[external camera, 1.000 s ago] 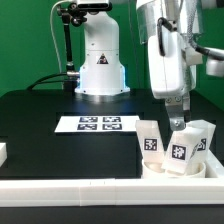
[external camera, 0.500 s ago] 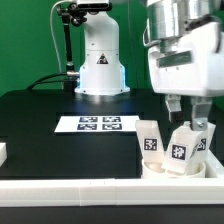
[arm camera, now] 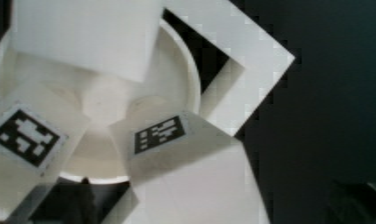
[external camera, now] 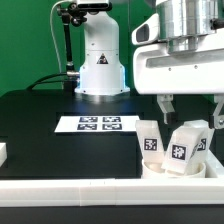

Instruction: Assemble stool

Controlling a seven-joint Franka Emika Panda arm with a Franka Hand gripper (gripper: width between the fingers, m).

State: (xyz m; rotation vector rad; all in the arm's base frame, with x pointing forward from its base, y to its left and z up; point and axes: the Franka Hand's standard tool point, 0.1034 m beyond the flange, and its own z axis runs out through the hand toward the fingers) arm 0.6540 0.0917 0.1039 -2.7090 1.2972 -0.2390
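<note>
The white round stool seat (external camera: 158, 168) lies at the exterior view's lower right, by the front rail. Three white tagged legs stand in or on it: one on the left (external camera: 150, 138), one in the middle (external camera: 182, 146), one on the right (external camera: 204, 136). My gripper (external camera: 190, 106) hangs just above them. Its fingers (external camera: 163, 103) are spread wide and hold nothing. In the wrist view the seat (arm camera: 69, 95) and tagged legs (arm camera: 162, 134) fill the frame close below.
The marker board (external camera: 97, 124) lies flat in the middle of the black table. A long white rail (external camera: 90, 188) runs along the front edge. A small white part (external camera: 3, 152) sits at the far left. The arm's base (external camera: 100, 62) stands at the back.
The hand has turned about its upright axis and shifted a little sideways. Its fingers, close together by the middle leg before, now stand wide apart above the legs.
</note>
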